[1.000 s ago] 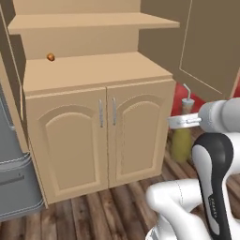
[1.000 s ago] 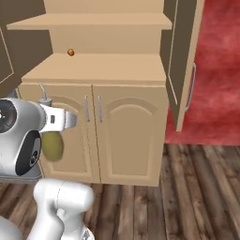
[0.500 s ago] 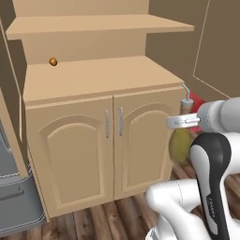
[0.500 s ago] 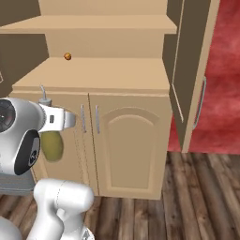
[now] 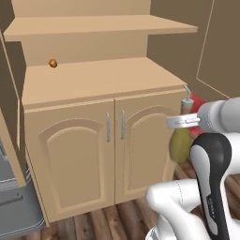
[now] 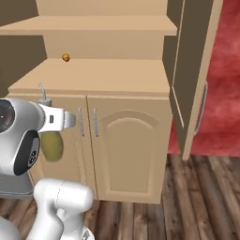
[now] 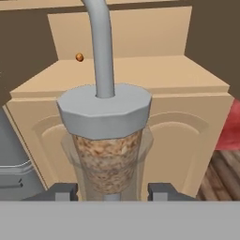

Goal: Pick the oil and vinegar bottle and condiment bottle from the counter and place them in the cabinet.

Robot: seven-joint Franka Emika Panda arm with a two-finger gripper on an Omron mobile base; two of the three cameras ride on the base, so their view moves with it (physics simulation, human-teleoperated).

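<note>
My gripper is shut on the neck of the oil and vinegar bottle, which hangs upright in front of the cabinet. Its olive-green body hangs below the hand, level with the closed arched doors. The grey collar and thin metal spout rise up the middle of the hand view. Behind the bottle, the cabinet's lower shelf lies bare except for a small orange-brown ball. The condiment bottle and the counter are out of view.
A tall tan door with a metal handle stands open to the right of the cabinet. A grey appliance sits low on the left. The floor is dark wood planks, with a red wall beyond the open door.
The whole picture has shifted: the base has moved, and the cabinet now sits larger and more central. The bottle stays held the same way in the gripper.
</note>
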